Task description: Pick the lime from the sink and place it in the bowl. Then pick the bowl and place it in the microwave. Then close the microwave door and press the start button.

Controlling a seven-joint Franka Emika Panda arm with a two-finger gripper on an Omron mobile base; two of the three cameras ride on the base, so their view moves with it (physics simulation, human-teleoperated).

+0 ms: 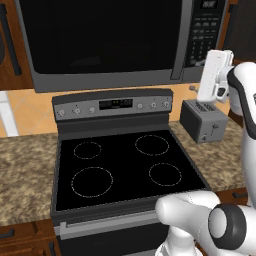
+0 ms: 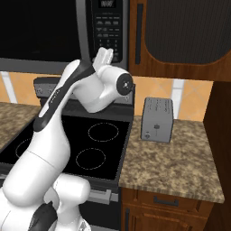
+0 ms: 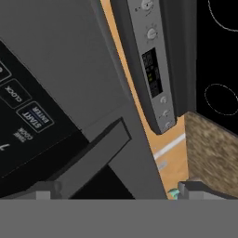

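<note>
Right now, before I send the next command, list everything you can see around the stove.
microwave: one, black and dark grey, mounted above the stove, door shut
keypad: one, black with pale buttons, right end of the microwave
stove: one, black glass top with four ring burners, grey control panel at back
toaster: one, grey, on the counter right of the stove
counter: brown speckled stone, both sides of the stove
cabinets: brown wood, right of the microwave and below the counter
claw: one, open, raised near the keypad

base views share stove (image 1: 125, 165), hand view close
</note>
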